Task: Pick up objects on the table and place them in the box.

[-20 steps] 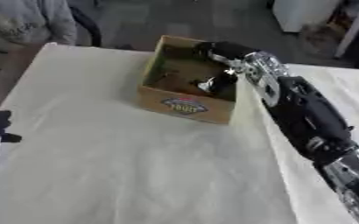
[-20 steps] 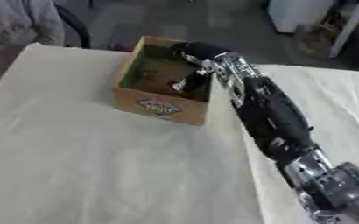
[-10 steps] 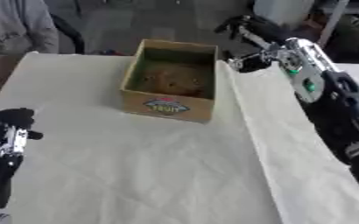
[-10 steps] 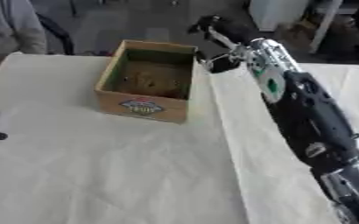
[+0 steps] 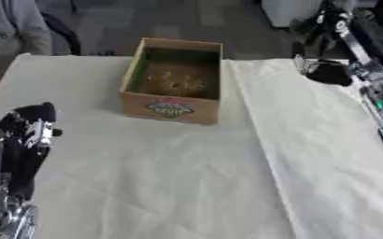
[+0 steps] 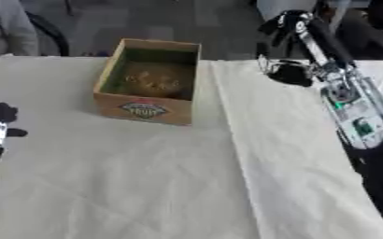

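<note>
An open cardboard box [image 5: 172,109] with a printed label on its front wall stands on the cream-covered table at the far middle. Small brownish things [image 5: 175,82] lie on its floor; I cannot make out what they are. My right hand [image 6: 290,71] hangs in the air to the right of the box, beyond the table's far right edge, fingers relaxed and holding nothing. My left hand [image 5: 21,138] stands at the lower left, fingers about level and half open, apart from the box. No loose object shows on the cloth.
A crease [image 5: 264,149] runs down the cloth from the box's right side toward the near edge. A person in grey [image 5: 11,28] sits past the far left corner. A white object [image 5: 286,10] stands on the floor behind the table.
My right hand has come out of the box and risen up and to the right, holding nothing. My left hand has shifted a little at the lower left. The camera has shifted too.
</note>
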Controlling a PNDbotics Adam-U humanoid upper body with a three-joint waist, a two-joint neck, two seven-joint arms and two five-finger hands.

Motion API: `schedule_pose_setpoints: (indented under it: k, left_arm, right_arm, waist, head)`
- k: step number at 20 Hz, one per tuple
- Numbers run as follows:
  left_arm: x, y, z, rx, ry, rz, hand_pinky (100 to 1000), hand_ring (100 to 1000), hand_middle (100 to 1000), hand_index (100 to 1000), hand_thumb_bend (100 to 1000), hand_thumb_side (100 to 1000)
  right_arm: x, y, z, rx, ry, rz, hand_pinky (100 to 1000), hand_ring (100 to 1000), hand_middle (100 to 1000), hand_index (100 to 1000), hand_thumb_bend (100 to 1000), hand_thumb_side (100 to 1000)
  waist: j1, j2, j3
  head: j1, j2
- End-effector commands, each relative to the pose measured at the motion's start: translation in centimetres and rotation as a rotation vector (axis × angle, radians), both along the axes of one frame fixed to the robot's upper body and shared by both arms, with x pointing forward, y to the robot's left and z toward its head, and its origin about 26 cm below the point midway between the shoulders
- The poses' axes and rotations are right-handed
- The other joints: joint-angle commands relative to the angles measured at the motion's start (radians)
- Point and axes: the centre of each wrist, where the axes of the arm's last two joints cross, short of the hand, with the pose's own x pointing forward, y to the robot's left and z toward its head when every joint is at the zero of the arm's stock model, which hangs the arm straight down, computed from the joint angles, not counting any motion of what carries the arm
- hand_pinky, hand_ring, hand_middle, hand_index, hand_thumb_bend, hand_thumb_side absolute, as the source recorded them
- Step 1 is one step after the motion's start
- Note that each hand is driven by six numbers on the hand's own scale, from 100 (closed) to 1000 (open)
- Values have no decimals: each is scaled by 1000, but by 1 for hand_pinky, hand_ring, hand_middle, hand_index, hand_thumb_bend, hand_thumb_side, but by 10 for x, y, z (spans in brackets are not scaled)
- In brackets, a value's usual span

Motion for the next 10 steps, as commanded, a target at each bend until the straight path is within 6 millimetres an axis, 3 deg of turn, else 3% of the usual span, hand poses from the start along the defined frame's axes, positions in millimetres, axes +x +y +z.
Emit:
schedule_pose_setpoints:
  k: [1, 4, 10]
  left_arm:
    - [0, 12, 4, 12, -19, 51, 537, 765, 497, 621, 352, 475]
    - [0, 17, 2, 7, -14, 78, 536, 766, 497, 620, 351, 475]
    - [0, 21, 0, -1, -10, 104, 540, 766, 496, 619, 347, 477]
  right_arm:
    - [-23, -7, 17, 234, 4, 76, 323, 534, 598, 700, 100, 423]
    - [-37, -13, 1, 370, 44, 65, 325, 532, 591, 695, 100, 522]
    - [-58, -20, -33, 520, 108, -8, 322, 523, 576, 684, 100, 560]
  waist:
    - [6, -11, -14]
    - [10, -6, -38]
    - [17, 1, -69]
  head:
    - [29, 11]
    - [47, 17]
    - [72, 21]
